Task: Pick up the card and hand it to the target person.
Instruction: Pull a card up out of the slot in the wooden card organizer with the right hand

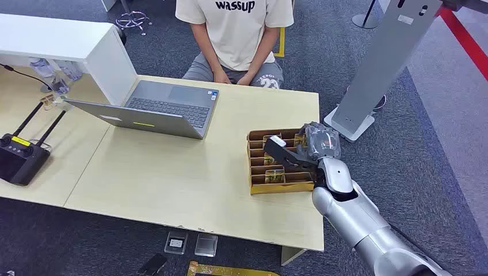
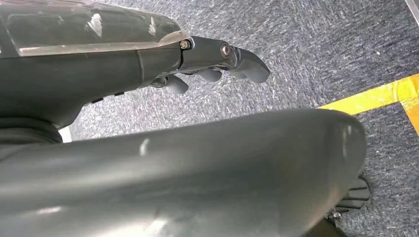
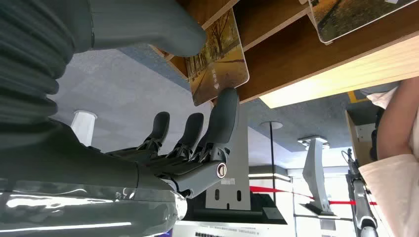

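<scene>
On the dark carpet just below the pale wooden worktop [image 1: 190, 184] lie 2 clear flat cases [image 1: 175, 242] side by side, with part of a yellow-gold object [image 1: 230, 270] cut off by the frame edge. The right robot hand [image 1: 305, 150] reaches over the brown cardboard slotted card box [image 1: 256, 187] at the worktop's right edge. Close up, its thumb and 1 dark finger [image 3: 222, 116] are open around an autumn-tree picture card [image 3: 217, 59], which sits in a box slot. A 2nd similar card [image 3: 356, 15] is cropped. The left robot hand [image 2: 217, 61] hangs over carpet, fingers curled, holding nothing. Farther: 1 open grey laptop [image 1: 155, 109], 1 black twin-antenna controller [image 1: 20, 155], then a seated person in a cream T-shirt [image 1: 233, 29].
</scene>
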Tool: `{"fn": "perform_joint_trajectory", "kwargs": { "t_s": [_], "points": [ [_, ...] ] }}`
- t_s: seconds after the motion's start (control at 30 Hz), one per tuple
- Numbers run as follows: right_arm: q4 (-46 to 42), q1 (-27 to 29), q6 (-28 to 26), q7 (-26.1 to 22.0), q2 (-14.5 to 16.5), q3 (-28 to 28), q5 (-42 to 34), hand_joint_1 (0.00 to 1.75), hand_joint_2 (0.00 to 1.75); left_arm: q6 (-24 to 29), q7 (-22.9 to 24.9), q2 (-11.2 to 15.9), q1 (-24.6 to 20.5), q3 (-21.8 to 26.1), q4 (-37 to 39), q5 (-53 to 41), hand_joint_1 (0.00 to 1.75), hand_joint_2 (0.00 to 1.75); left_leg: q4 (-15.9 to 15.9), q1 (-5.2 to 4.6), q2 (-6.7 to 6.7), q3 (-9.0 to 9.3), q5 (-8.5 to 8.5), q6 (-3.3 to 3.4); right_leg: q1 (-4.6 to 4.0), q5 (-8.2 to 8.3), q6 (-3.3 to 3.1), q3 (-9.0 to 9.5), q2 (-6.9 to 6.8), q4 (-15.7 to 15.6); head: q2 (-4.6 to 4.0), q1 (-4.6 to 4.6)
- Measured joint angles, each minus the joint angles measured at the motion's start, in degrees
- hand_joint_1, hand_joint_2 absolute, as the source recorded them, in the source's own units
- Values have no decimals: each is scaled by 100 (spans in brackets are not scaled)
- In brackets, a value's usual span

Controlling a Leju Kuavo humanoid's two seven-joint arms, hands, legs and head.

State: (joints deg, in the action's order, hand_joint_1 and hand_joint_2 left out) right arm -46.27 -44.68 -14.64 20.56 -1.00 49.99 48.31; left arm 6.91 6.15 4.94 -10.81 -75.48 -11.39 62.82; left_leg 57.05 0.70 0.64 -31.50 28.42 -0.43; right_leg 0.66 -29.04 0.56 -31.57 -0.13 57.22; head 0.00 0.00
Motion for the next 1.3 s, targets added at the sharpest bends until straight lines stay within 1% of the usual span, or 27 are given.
{"fn": "perform_joint_trajectory", "kwargs": {
  "t_s": [0.13,0.23,0.4,0.6,0.93,1.07,1.17,1.23,1.3],
  "points": [
    [-10,-8,-13,-6,0,-4,-5,88,175,-2,-1,-1,1,-6,1,0,0,0,2,0,1,-3,0,0,0,0,1,-3,-1,2,0,0],
    [-25,-9,-23,-3,-4,-12,-17,85,175,-8,0,2,-3,-11,0,1,0,0,2,0,1,-3,0,0,0,-1,0,-3,-1,2,0,0],
    [-101,-6,-100,-10,-22,-47,-43,93,175,-14,9,3,-5,-24,2,0,0,0,2,0,1,-2,1,0,0,-2,0,-2,-1,2,0,0],
    [-163,-24,-64,-9,-44,-46,-52,88,175,-25,9,8,-17,-40,0,-9,0,0,3,0,1,-4,0,0,0,-1,0,-5,-1,4,0,0],
    [-30,35,-9,7,-34,-31,-77,80,175,-33,15,-2,-36,-66,-1,-36,0,0,0,0,4,-1,-1,0,0,-1,0,0,-5,0,0,0],
    [11,45,-7,7,-22,-41,-97,69,175,-32,19,-5,-24,-70,-1,-37,0,0,-1,0,5,0,-1,0,0,-1,0,1,-5,-1,0,0],
    [44,44,-1,4,-12,-43,-108,65,175,-28,22,-7,-18,-70,-1,-36,0,0,-2,0,3,1,-1,0,-1,0,0,1,-4,-2,0,0],
    [66,40,4,1,-7,-42,-113,67,175,-26,22,-8,-17,-69,-2,-33,0,0,-2,0,2,1,-2,0,-1,1,-1,1,-3,-2,0,0],
    [81,42,6,0,-7,-43,-117,72,175,-25,22,-9,-19,-68,-2,-32,0,0,0,0,3,-1,-1,0,0,0,0,-1,-3,0,0,0]
  ]
}}
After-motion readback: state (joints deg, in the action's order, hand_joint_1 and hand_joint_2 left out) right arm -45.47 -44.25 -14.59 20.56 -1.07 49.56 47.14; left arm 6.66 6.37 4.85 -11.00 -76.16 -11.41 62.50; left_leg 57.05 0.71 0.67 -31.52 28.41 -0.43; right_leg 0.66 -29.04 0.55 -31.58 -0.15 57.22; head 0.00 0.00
